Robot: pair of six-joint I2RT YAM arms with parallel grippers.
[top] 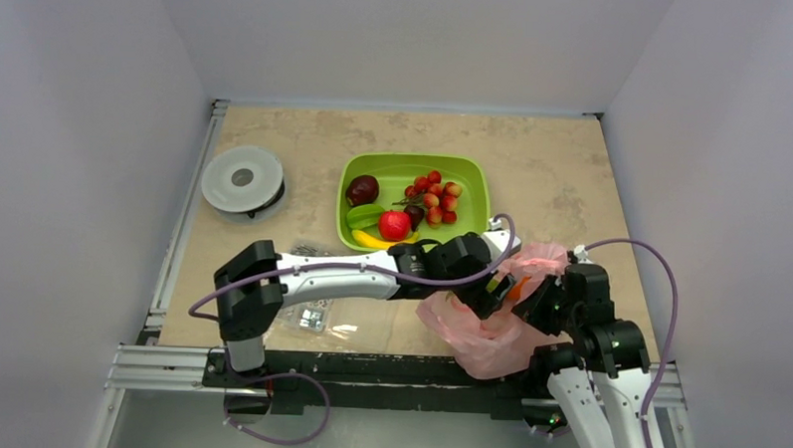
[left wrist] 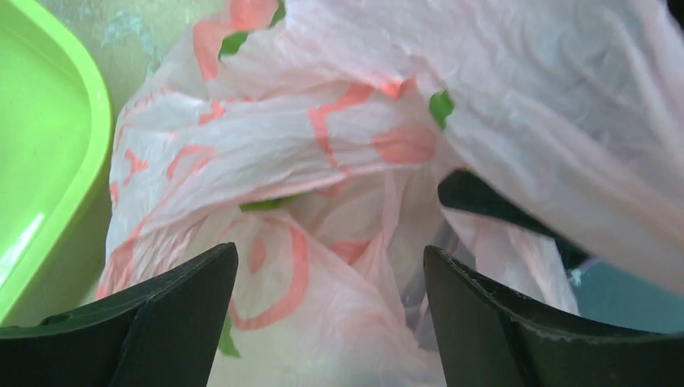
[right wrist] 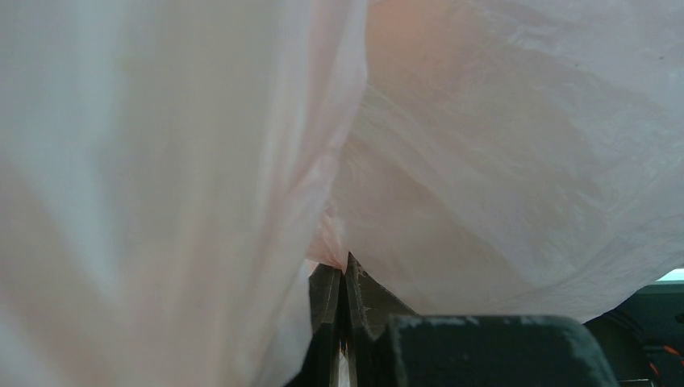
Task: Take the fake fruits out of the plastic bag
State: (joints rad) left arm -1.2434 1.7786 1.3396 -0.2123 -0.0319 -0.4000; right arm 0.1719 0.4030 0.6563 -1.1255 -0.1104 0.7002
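While right tool (right wrist: 343, 274) pinched shut on pink plastic bag (top: 488, 332), left tool (left wrist: 329, 258) stood open at bag mouth; contents hidden behind crinkled folds.

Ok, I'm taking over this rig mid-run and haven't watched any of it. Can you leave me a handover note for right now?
Left gripper: fingers open at the mouth of the plastic bag, holding nothing.
Right gripper: shut on a fold of the bag.
Done: maroon fruit, red fruit, green piece and banana lie in the green tray, beside the berry cluster.
Left: empty whatever remains in the bag; its contents cannot be made out.
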